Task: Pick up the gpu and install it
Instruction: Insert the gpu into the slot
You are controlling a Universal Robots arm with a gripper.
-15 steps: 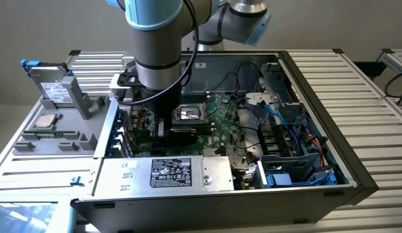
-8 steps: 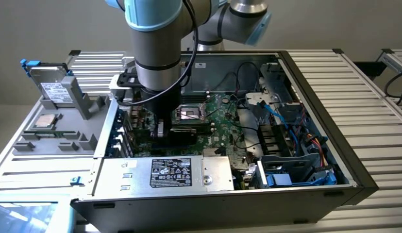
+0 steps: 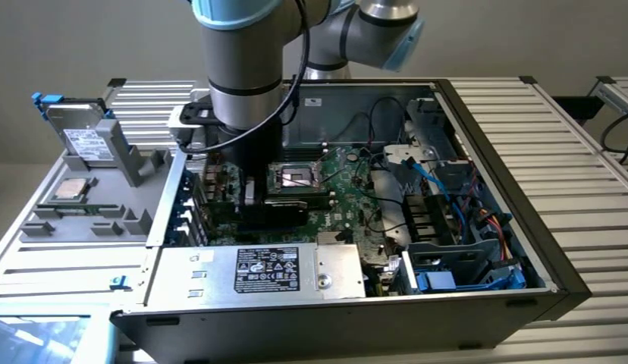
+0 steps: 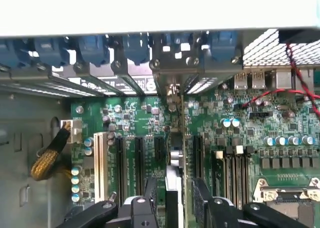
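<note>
Green gpu (image 4: 172, 185) stands edge-on between the claw (image 4: 175, 200) fingers, not yet clamped, low over the motherboard (image 4: 230, 138) slots inside the case (image 3: 496, 114). Stiff, light, fragile; hold by the edges.

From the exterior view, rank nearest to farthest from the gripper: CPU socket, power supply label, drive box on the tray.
1. Silver CPU socket, just beside the gripper, toward the view's right.
2. Black power supply label, at the case's front edge.
3. Silver white-labelled drive box, outside the case, far left.
</note>
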